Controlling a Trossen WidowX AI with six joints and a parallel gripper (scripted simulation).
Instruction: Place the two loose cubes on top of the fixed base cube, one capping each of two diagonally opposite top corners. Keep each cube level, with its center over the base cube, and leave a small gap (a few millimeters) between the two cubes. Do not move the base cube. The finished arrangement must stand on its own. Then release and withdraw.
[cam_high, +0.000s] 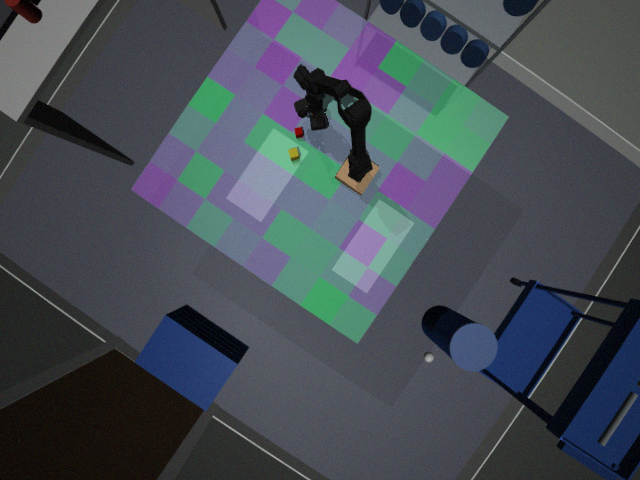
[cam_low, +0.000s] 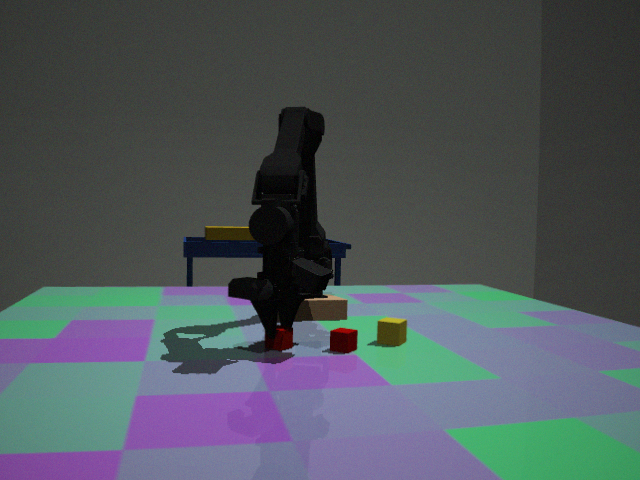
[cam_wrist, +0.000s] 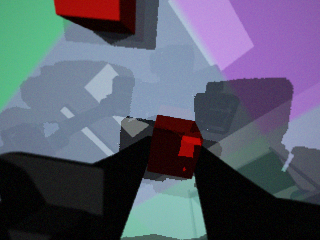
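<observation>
My gripper (cam_low: 279, 331) (cam_wrist: 173, 145) points down at floor level and is shut on a red cube (cam_low: 282, 339) (cam_wrist: 172, 155), with a finger against each side. This cube is low at the mat and hidden under the arm in the top view. The other red cube (cam_high: 299, 132) (cam_low: 343, 341) (cam_wrist: 92, 9) lies flat and apart from the fingers. The yellow cube (cam_high: 293, 153) (cam_low: 391, 332), which looks like the base cube, stands level beyond it. Nothing is on top of the yellow cube, and it is outside the wrist view.
The arm's wooden base block (cam_high: 353, 178) (cam_low: 330, 308) stands behind the cubes in the exterior view. The coloured checkered mat (cam_high: 310, 232) (cam_low: 206, 418) lies under everything. The other red cube is the nearest object beside the gripper. Shelving, a blue cart and a blue cylinder stand off the mat.
</observation>
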